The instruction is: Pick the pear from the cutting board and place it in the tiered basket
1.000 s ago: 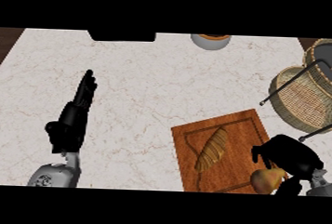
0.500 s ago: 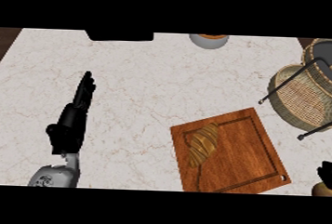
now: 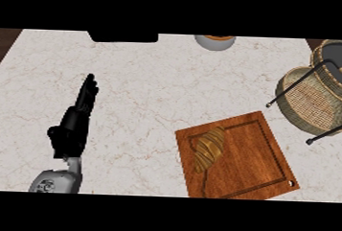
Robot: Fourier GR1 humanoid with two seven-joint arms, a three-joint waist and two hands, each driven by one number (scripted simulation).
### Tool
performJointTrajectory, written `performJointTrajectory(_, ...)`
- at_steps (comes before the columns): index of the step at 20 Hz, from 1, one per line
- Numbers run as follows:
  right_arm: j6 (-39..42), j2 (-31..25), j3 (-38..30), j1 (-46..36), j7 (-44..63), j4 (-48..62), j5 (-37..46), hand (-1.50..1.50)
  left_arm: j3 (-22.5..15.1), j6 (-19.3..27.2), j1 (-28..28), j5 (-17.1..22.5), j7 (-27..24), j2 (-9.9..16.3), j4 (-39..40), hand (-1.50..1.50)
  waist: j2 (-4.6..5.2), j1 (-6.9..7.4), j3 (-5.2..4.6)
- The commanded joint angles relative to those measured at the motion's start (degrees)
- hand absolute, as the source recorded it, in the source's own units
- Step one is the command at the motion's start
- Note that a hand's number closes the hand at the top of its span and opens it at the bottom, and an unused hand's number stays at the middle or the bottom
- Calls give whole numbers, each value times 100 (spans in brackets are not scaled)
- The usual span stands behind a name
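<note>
The left hand [image 3: 76, 119] is just resting on the marble counter [image 3: 168, 83] with its fingers straight and nothing in it, same as a second ago. The right hand, which had a pear-looking thing at the bottom right corner a moment back, has dropped out of view completely, so I can't tell what its fingers are doing. The cutting board [image 3: 261, 159] now shows only a croissant [image 3: 208, 148], no pear anywhere, and nothing visible in the tiered basket [image 3: 317, 96] at the right. My guess is the pear's lifted but not delivered yet.
</note>
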Motion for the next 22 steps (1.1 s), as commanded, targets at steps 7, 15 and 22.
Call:
performJointTrajectory(7,2308,-677,-2389,-46,235,-396,-1846,150,9,-151,-53,73,314,75,-310,0,22,124,5)
performJointTrajectory(15,3627,-1010,-1924,-1324,1716,196,-3471,150,-162,-85,-112,-55,-26,-113,-16,0,65,305,4)
performJointTrajectory(22,3034,-718,-1009,-2448,2326,327,-2875,150,-97,-171,-46,-30,102,-41,-138,0,59,308,10)
